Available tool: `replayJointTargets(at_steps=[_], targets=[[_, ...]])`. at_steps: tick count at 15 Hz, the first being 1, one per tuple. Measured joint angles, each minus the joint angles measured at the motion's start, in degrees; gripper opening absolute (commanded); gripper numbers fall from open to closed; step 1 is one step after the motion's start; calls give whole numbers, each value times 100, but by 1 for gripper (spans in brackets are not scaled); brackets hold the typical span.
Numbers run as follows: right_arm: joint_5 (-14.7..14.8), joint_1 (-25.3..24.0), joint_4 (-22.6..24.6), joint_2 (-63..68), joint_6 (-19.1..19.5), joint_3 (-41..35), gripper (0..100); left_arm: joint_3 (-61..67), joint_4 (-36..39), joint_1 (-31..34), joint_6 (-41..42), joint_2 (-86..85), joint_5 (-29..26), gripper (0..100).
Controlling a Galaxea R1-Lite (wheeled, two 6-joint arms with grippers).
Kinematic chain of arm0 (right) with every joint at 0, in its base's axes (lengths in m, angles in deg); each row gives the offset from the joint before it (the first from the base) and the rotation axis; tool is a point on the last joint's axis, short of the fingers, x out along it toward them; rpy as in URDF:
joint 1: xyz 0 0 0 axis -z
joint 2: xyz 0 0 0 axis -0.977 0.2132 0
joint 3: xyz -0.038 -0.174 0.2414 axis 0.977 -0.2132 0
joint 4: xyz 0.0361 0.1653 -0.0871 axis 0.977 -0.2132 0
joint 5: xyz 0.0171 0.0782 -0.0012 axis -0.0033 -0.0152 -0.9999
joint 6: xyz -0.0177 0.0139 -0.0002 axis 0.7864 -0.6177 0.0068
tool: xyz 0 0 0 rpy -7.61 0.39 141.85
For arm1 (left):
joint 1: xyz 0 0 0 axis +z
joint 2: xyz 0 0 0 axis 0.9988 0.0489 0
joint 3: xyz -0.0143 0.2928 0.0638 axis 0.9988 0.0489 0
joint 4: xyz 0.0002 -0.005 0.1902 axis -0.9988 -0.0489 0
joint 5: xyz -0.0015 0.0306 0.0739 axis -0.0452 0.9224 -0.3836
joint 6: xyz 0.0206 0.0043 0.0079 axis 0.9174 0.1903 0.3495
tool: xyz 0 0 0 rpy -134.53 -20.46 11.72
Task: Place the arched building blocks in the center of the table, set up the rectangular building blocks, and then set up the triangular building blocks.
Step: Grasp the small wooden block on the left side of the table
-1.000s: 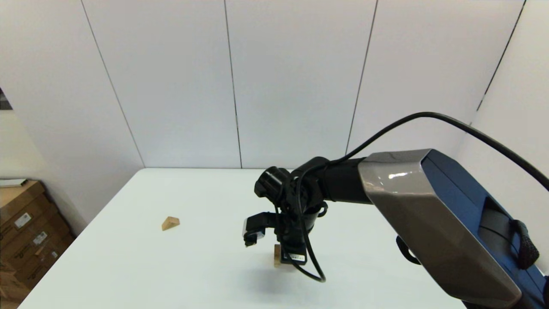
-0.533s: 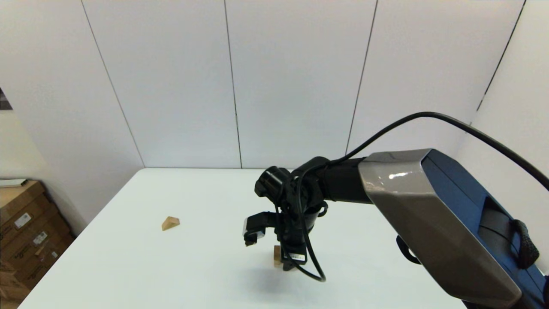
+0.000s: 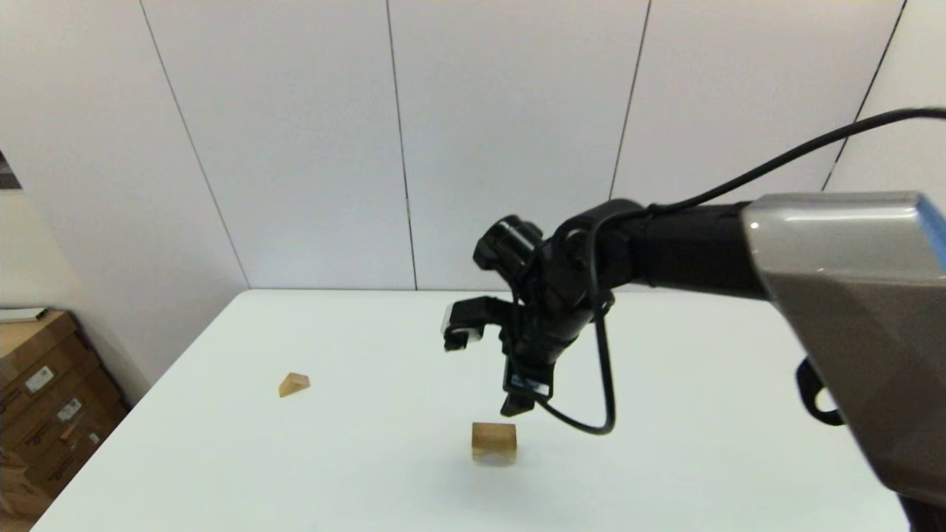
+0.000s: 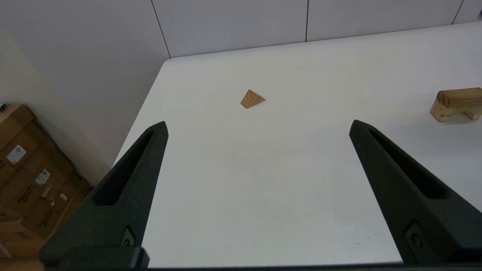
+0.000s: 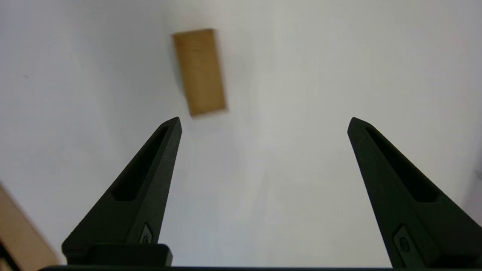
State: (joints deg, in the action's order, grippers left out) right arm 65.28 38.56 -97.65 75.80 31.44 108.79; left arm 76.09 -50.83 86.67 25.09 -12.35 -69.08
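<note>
The rectangular block [image 3: 494, 437] lies across the arched block [image 4: 448, 113] near the middle of the white table [image 3: 355, 332]. The left wrist view shows this stack side-on, with the rectangular block [image 4: 460, 96] on top. My right gripper [image 3: 516, 405] hangs open just above the stack and holds nothing. From the right wrist view the rectangular block [image 5: 199, 71] sits beyond the spread fingers of the right gripper [image 5: 263, 124]. The triangular block [image 3: 294, 384] rests alone on the table's left side. My left gripper [image 4: 258, 128] is open and empty, well short of the triangular block [image 4: 252, 99].
Cardboard boxes [image 3: 44, 399] are stacked on the floor beyond the table's left edge. A white panelled wall [image 3: 399, 148] stands behind the table. My right arm's cable [image 3: 591, 414] loops down near the stack.
The right gripper was down around the rectangular block. It has let go and risen up and back, leaving the block on the arched block.
</note>
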Motion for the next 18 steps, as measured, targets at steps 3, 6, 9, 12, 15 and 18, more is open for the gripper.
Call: replayJointTargets(at_steps=[3,6,9,12,15,18], targets=[[210,319,-243,-1113,-859,-118,100,0,0,0,0,0,-2,100],[339,783,-592,-2320,-1378,-466,100,0,0,0,-2,0,-2,100],[358,1535,-683,-3705,-1538,-1342,100,0,0,0,0,0,-2,100],[345,2651,-691,-5179,-1602,-2472,100,0,0,0,-2,0,-5,100],[341,3630,-536,-6596,-1891,-3775,100,0,0,0,0,0,0,100],[354,4007,251,-7893,-2299,-5192,100,0,0,0,0,0,-2,100]])
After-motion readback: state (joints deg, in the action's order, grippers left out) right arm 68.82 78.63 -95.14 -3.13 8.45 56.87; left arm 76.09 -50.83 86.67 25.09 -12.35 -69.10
